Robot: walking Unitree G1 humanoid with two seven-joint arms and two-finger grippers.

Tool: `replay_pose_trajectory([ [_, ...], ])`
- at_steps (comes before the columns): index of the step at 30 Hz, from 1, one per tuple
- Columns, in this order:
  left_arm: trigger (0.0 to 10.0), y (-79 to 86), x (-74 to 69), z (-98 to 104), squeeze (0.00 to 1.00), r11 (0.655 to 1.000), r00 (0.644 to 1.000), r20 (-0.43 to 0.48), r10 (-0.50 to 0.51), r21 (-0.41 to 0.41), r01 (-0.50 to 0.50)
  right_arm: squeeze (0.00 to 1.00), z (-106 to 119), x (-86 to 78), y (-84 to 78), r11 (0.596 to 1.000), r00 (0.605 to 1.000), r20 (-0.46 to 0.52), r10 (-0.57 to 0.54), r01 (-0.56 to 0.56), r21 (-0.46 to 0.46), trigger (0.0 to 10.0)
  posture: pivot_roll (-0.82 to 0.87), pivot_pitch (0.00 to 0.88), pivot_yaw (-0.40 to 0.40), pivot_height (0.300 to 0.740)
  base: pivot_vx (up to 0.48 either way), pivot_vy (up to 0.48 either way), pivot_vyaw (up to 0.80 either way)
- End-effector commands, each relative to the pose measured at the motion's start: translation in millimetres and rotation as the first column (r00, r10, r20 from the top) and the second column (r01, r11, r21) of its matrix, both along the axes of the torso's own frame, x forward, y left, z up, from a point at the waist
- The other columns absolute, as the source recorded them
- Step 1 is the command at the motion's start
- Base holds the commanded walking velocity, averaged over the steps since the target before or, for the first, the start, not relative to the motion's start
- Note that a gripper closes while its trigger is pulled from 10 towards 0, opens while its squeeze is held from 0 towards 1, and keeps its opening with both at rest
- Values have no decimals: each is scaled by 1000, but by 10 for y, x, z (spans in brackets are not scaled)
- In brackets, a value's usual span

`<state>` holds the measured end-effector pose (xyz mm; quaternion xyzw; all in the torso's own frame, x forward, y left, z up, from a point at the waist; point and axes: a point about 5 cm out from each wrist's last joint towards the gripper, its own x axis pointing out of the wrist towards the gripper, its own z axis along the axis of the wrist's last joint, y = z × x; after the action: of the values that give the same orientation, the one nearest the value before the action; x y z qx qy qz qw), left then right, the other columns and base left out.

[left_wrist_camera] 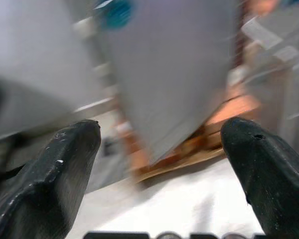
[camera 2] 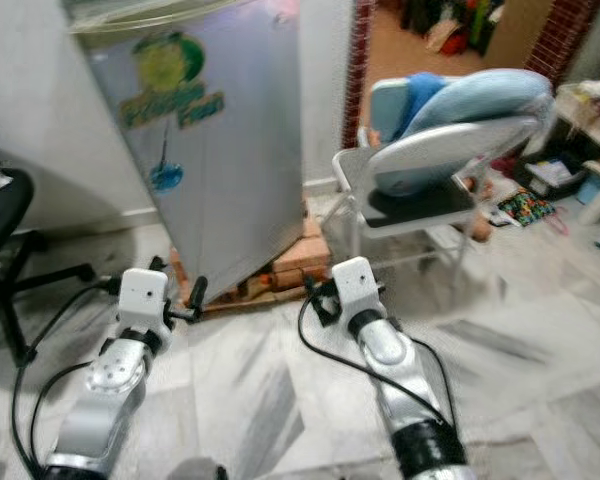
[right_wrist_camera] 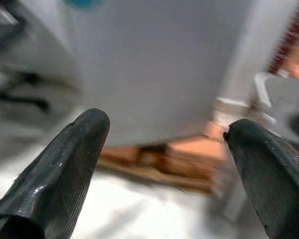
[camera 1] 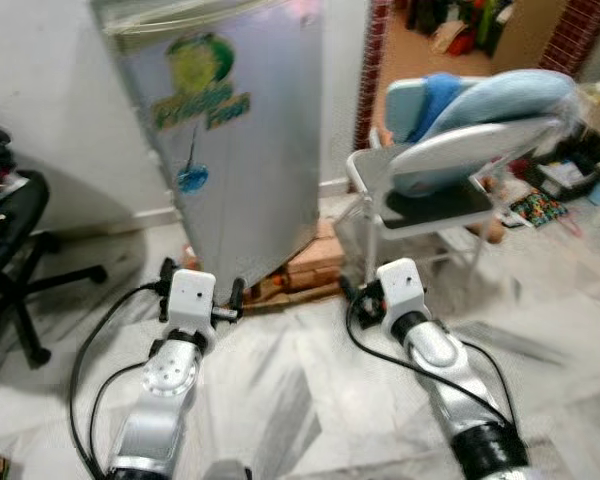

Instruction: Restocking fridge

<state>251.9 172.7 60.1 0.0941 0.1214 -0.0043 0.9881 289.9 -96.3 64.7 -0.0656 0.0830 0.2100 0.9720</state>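
two hands are raised side by side ahead of the robot, and both face the same thing: the small grey fridge [camera 1: 230,140] that stands on a low stack of bricks [camera 1: 305,265] on the marble floor [camera 1: 310,400]. the fridge lies straight ahead and a little to the robot's left, its long axis upright, its door shut, with a green fruit sticker [camera 1: 200,85] high on the front.

the left hand [camera 1: 200,290] is the nearer of the two; it sits almost in line with the fridge's lower front edge, just above the bricks. its fingers [left_wrist_camera: 65,164] stand well apart with nothing between them. the right hand [camera 1: 365,295] points at the fridge's right bottom corner and the gap towards the folding chair [camera 1: 430,190], and its fingers [right_wrist_camera: 70,164] are likewise spread and empty.

the frames are blurred, so which edge of the door carries the handle or seam cannot be told; it is probably the edge nearer the chair. nothing to stock is held, so the coming move looks like closing on the fridge and opening its door, a job the left hand is better placed to begin. an office chair [camera 1: 10,250] stands off to the left by the wall.
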Motion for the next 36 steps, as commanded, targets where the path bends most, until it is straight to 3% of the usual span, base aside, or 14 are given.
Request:
replay_pose_trajectory([
  [1,10000,-99,31,32,0,1000,1000,12,-24,-13,24,0,-16,4,-159,999,999,-2,-38,38,-23,10000,67,51,62,740,0,480,-800],
  [23,10000,-135,9,38,0,997,999,1,-49,-53,49,0,12,12,-120,1000,1000,12,-22,22,-12,10000,69,66,52,740,0,480,-729],
  [28,10000,-104,-2,50,0,998,999,8,-35,-61,35,0,34,31,-128,1000,999,24,-25,25,-7,10000,76,66,47,740,0,480,-800],
  [36,10000,12,-25,92,0,1000,999,50,17,-9,-17,0,52,38,-177,999,998,42,-41,42,-3,10000,77,63,48,740,0,480,-600],
])
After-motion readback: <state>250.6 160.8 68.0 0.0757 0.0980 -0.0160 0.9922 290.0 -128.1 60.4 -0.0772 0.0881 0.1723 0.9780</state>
